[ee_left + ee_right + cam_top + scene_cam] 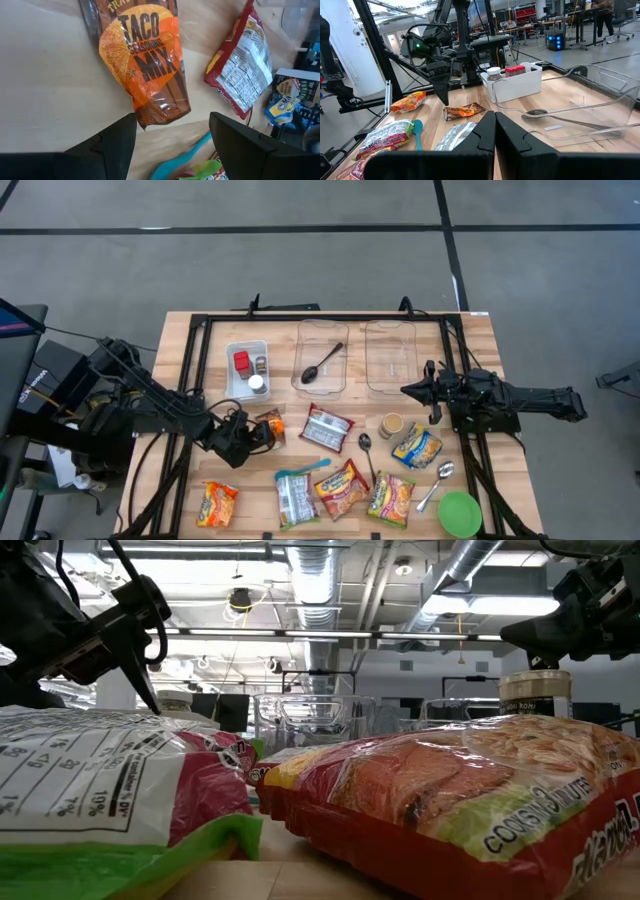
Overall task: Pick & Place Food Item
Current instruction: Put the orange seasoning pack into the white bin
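The taco seasoning mix packet (145, 65), orange and brown, lies flat on the wooden table (45, 100); the high view shows the taco packet (270, 425) left of the middle. My left gripper (172, 142) hovers open just over the packet's near end, slanting down, one finger (117, 142) on each side of that end and apart from it. The right wrist view shows my left gripper (444, 92) above the packet (463, 111). My right gripper (408, 390) waits shut and level at the table's right side, holding nothing.
A white bin (247, 370) with spice jars stands behind the packet. Two clear containers (322, 355) (390, 355) sit at the back, a black spoon in the left one. Snack packets (327, 428), a teal spoon (300, 471), metal spoons and a green bowl (459, 513) fill the near half.
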Motion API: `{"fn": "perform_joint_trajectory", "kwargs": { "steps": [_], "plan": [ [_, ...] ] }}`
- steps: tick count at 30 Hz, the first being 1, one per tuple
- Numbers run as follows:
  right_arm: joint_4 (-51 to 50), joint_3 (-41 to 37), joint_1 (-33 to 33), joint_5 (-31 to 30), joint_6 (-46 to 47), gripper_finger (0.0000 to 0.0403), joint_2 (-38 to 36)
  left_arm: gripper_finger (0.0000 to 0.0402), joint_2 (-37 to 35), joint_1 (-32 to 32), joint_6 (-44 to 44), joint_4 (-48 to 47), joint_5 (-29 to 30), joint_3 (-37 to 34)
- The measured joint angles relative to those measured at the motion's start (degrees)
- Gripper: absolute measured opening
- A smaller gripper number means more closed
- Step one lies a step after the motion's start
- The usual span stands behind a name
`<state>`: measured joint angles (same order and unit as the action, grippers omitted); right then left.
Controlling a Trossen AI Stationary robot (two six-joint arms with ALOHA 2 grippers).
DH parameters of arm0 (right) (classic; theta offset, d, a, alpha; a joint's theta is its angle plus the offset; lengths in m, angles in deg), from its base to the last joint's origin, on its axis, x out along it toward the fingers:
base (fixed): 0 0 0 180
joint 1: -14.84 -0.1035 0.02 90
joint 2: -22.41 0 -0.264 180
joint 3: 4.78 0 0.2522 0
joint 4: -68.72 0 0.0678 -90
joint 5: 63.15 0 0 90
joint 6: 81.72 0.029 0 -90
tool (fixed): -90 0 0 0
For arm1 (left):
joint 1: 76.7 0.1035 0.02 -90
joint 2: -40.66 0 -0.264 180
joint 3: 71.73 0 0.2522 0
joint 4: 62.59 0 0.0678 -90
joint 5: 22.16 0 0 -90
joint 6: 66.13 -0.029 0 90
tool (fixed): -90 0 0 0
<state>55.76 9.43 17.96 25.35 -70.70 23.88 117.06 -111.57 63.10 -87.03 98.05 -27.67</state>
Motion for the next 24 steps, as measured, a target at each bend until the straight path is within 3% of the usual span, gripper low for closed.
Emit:
{"fn": "perform_joint_trajectory", "kwargs": {
  "steps": [11,24],
  "plan": [
    [0.0,0.0,0.0,0.0,0.0,0.0000,0.0,0.0245,-0.3,-2.6,-2.0,10.8,4.1,-6.2],
    [0.0,0.0,0.0,0.0,0.0,0.0000,0.0,0.0245,-0.3,-7.4,-3.4,13.0,7.9,-9.1]
  ]
}}
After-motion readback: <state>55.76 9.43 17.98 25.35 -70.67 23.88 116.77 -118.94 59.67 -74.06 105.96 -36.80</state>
